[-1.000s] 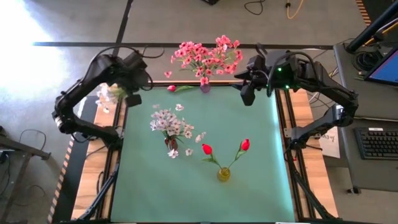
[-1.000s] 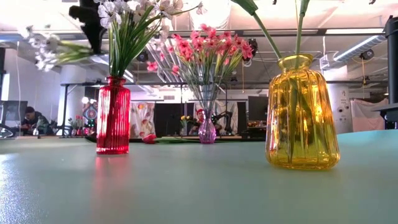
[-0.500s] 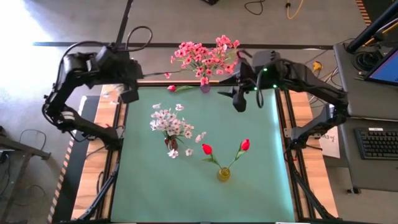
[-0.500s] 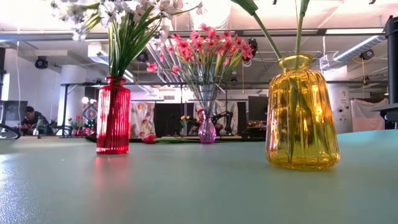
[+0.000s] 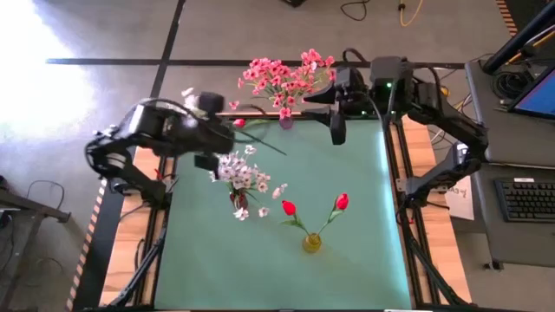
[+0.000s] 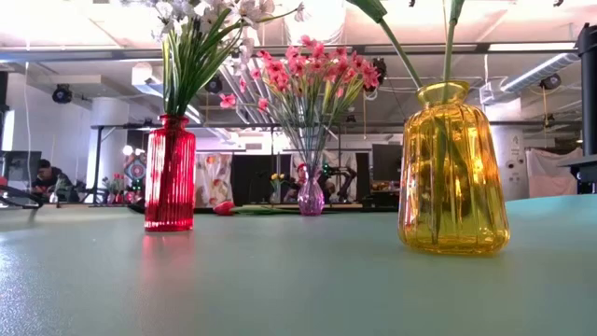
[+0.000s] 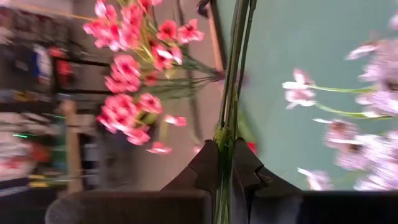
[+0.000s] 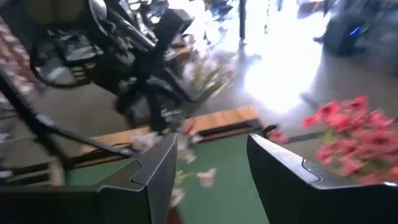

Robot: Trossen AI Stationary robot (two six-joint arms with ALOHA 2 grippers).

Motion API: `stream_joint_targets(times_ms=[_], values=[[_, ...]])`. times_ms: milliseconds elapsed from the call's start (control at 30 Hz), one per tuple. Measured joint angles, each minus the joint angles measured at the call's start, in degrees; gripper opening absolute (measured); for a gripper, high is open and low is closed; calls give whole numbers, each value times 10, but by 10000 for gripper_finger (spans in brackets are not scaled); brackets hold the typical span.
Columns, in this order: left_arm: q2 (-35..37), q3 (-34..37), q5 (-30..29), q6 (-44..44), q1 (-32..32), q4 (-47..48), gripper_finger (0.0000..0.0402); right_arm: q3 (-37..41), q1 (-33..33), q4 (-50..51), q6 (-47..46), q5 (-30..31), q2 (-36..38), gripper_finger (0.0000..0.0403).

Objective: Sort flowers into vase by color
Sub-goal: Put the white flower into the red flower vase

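- The left claw is gripping a white spray by its green stem; in the left wrist view the stem is running out between the closed fingers.
- In the high view that left claw is hanging over the bench beside the red vase, with the stem slanting off to the right and toward the near side, probably so the stem end can be passed to the right claw.
- The red vase is already carrying a bunch of white flowers, so this spray seems meant for it.
- The pink flowers are standing in the purple vase at the far edge, and two red buds are sitting in the yellow vase near the front.
- One more red bud is lying flat on the bench near the purple vase, not yet sorted.
- The right claw is hovering above the far edge beside the pink flowers, fingers spread apart and holding nothing, likely positioned to take the stem from the left claw.
- Judging by this, the sorting is nearly finished.
- The crowded white blossoms may be blocking the vase mouth, so the stem needs a steep, careful entry.
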State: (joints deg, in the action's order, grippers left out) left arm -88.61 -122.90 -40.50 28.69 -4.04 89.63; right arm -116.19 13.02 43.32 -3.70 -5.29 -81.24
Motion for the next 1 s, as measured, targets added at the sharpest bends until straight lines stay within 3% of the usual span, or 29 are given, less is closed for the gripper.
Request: stream_joint_targets(times_ms=[167, 300, 533, 667, 867, 1000], values=[[-77, -64, -66, 71, -12, 1, 0, -10, -2, 46, -45, -42, -13, 187], [-124, -123, -71, 96, -14, 1, 0, -10, -6, 101, -62, -46, -30, 187], [-141, -105, -80, 101, -42, 4, 0, -10, -8, 134, -84, -87, -66, 194], [-153, -105, -89, 99, -57, 4, 0, -10, -8, 131, -82, -91, -92, 220], [-159, -105, -102, 102, -58, 4, 0, -30, -8, 116, -71, -169, -131, 267], [-159, -105, -102, 106, -58, 4, 0, -53, -8, 118, -69, -172, -157, 284]])
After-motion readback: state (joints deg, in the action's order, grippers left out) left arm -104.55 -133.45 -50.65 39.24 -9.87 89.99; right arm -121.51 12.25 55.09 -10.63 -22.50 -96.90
